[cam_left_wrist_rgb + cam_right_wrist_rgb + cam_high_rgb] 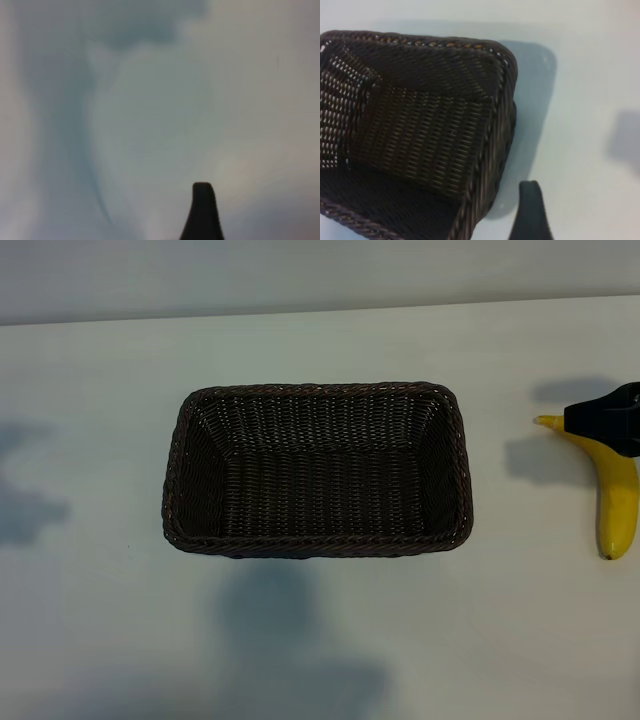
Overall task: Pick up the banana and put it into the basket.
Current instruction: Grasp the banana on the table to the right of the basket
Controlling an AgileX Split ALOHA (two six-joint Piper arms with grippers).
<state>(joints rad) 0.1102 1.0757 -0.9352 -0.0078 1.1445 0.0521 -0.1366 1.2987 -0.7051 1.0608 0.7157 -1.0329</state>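
The dark brown wicker basket [318,470] stands in the middle of the white table, with nothing in it; the right wrist view shows most of the basket [420,135]. The yellow banana [615,490] lies on the table to the basket's right, stem pointing toward the basket. My right gripper [607,422] enters from the right edge and hangs over the banana's stem end, hiding part of it. Only one of its dark fingers [531,210] shows in its wrist view, with the basket beside it. Of the left gripper a single finger [202,210] shows over bare table.
The table's far edge [320,308] meets a grey wall. Arm shadows fall on the table at the left [25,505] and in front of the basket [280,640].
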